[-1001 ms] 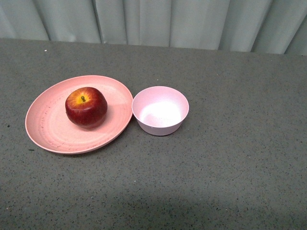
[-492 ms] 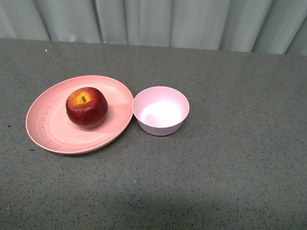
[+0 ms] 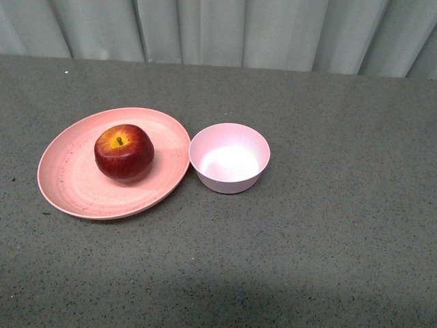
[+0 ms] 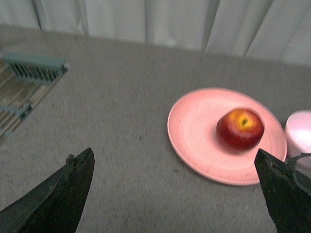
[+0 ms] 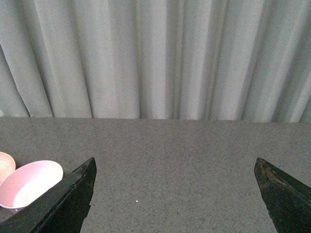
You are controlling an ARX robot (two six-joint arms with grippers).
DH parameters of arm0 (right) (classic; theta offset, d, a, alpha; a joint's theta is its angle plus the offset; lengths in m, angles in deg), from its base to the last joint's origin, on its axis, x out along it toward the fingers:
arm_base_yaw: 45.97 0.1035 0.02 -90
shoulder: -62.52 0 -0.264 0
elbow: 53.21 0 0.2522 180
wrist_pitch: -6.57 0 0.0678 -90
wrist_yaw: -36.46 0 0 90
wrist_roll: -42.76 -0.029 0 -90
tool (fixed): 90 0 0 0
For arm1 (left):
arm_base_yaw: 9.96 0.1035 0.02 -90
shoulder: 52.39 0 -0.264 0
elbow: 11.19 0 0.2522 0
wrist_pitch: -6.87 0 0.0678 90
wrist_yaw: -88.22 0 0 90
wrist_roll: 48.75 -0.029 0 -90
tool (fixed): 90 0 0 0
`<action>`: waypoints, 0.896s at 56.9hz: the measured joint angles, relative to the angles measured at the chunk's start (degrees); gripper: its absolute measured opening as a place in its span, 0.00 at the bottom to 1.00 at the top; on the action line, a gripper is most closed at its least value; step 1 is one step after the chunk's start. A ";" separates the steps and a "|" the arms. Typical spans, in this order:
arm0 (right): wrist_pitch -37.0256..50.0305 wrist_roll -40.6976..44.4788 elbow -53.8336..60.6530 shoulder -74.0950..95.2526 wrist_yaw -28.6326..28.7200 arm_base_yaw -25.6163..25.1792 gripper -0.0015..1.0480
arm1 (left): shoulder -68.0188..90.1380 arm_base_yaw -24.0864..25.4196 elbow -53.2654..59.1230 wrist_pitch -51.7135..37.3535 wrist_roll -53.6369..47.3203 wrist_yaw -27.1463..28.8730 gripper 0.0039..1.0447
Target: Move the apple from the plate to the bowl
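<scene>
Table [image 3: 341, 260]: apple [image 3: 123, 152] in front, left-wrist views.

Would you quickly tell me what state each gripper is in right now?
Left gripper: open, holding nothing.
Right gripper: open, holding nothing.

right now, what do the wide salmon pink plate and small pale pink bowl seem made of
Wide salmon pink plate: probably matte plastic or fibre composite; faint speckles, ring scuffs, dull sheen. Small pale pink bowl: likely similar matte plastic; thin smooth wall, soft highlight inside. Ceramic cannot be ruled out.
</scene>
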State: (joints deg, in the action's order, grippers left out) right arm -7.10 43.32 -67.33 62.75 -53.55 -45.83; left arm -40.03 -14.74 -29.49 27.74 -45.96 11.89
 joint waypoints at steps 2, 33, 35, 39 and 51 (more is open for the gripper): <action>-0.02 0.00 0.00 -0.02 0.02 0.00 0.91 | 3.72 -0.44 0.00 -2.36 0.13 -0.24 0.94; -0.02 0.00 0.00 -0.02 0.07 0.00 0.91 | 65.53 -0.02 -15.85 -41.57 2.45 -9.55 0.94; 0.00 0.00 0.00 -0.02 0.07 0.00 0.91 | 67.93 -0.26 -17.33 -41.77 2.75 -10.10 0.94; 0.00 0.00 0.00 -0.02 0.07 0.00 0.91 | 73.22 -1.07 -20.87 -41.83 3.17 -10.34 0.94; -0.02 0.00 0.00 -0.02 0.04 0.00 0.91 | 84.87 -3.56 -29.33 -40.37 5.01 -10.56 0.94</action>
State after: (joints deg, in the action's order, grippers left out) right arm -7.12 43.32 -67.33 62.73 -53.51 -45.83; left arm 44.84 -18.30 -58.82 -12.63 -40.96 1.33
